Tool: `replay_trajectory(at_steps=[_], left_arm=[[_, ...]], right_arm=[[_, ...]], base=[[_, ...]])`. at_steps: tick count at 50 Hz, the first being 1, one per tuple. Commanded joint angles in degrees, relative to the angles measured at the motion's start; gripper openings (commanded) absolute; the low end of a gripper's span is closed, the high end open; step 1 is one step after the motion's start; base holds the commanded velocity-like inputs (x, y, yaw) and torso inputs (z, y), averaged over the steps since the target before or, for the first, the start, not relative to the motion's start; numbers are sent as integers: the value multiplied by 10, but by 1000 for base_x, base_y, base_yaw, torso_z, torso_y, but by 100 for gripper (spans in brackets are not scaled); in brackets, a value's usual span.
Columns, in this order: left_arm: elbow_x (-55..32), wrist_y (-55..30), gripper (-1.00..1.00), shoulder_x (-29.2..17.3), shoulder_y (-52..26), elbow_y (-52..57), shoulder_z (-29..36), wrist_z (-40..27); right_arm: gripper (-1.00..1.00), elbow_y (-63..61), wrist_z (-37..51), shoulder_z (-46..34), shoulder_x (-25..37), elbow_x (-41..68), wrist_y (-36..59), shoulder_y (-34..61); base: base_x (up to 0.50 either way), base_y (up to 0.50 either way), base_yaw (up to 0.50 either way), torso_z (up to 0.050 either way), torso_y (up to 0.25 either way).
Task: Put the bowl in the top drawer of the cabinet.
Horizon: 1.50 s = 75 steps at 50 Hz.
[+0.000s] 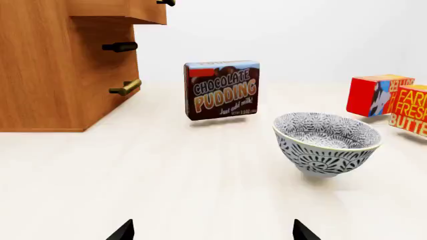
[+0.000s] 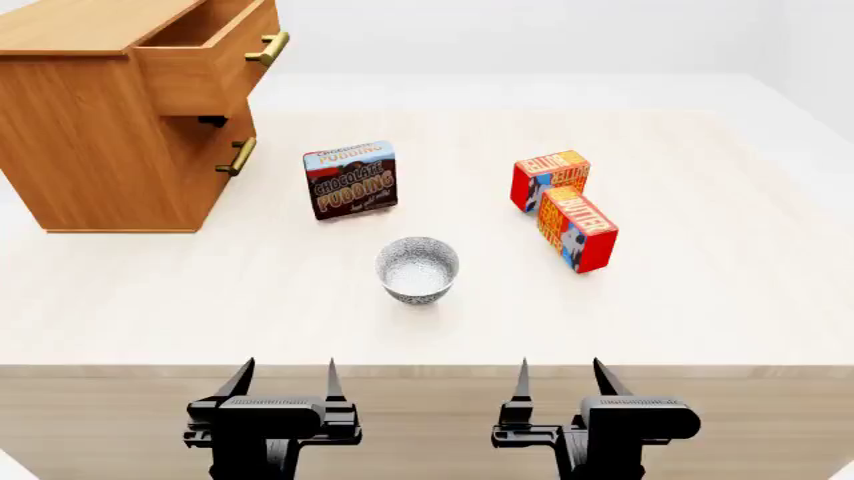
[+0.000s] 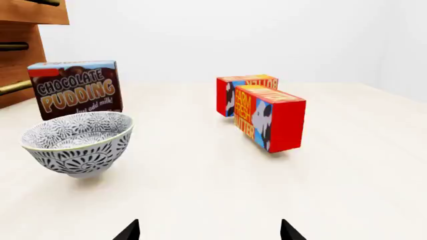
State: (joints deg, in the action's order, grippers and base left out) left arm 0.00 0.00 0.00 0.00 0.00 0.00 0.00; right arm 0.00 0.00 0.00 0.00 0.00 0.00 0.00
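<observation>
Bowl [image 2: 418, 268] upright mid-table, between pudding box [image 2: 351, 179] and butter boxes [image 2: 577, 229]; top drawer [image 2: 207, 55] already open. Left gripper [image 2: 284, 380] and right gripper [image 2: 559, 376] both wide, empty, well short of bowl. Likely light, rigid, glazed-slick; best pinched across rim.

Both grippers are being held low at the near edge of the table [image 2: 747, 300], side by side and well apart. The left gripper [image 2: 284, 380] is being kept with its jaws spread, fingertips pointing across the table, nothing between them. The right gripper [image 2: 558, 378] is being held likewise, jaws parted and empty, level with the left one.
</observation>
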Motion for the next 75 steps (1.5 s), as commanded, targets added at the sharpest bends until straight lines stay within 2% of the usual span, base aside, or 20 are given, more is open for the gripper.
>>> replay_trajectory(at_steps=[1,5,13,28,38,49,52,62,66,70,75], left_arm=[[-7,7,100,-10,1,-3,11,-10],[-4,25,100,-19,2,-7,24,-25],[-38,48,100,-34,14,1,43,-3],[-30,-39,100,-56,-92,48,72,-7],[-38,-118,100,-54,-240,9,76,-10],[-105,-363,100,-38,-460,-20,41,-23],[-104,-368,100,-34,-505,-37,38,-38],[-140,-502,100,-26,-721,-127,22,-57],[-153,-512,100,-26,-793,-166,16,-51],[-160,-518,100,-27,-833,-191,14,-52],[-175,-558,100,-27,-836,-176,17,-56]], right_arm=[[100,-2,11,-13,9,7,1,0],[100,0,18,-26,18,16,-2,1],[100,-4,25,-39,30,28,4,2],[100,-150,39,-32,65,58,157,54],[100,-264,23,-18,112,91,333,149],[100,-304,27,-6,148,105,510,291],[100,-288,16,-23,155,107,522,321],[100,-294,9,-49,160,110,551,371],[100,-287,6,-50,158,114,542,376],[100,-281,-1,-54,157,118,539,388],[100,-266,1,-68,157,112,530,395]], base=[[0,0,0,0,0],[0,0,0,0,0],[0,0,0,20,0],[0,0,0,50,0],[0,0,0,50,0],[0,0,0,50,0],[0,0,0,44,0],[70,252,0,0,0],[285,479,0,0,0],[473,260,0,0,0],[500,23,0,0,0]])
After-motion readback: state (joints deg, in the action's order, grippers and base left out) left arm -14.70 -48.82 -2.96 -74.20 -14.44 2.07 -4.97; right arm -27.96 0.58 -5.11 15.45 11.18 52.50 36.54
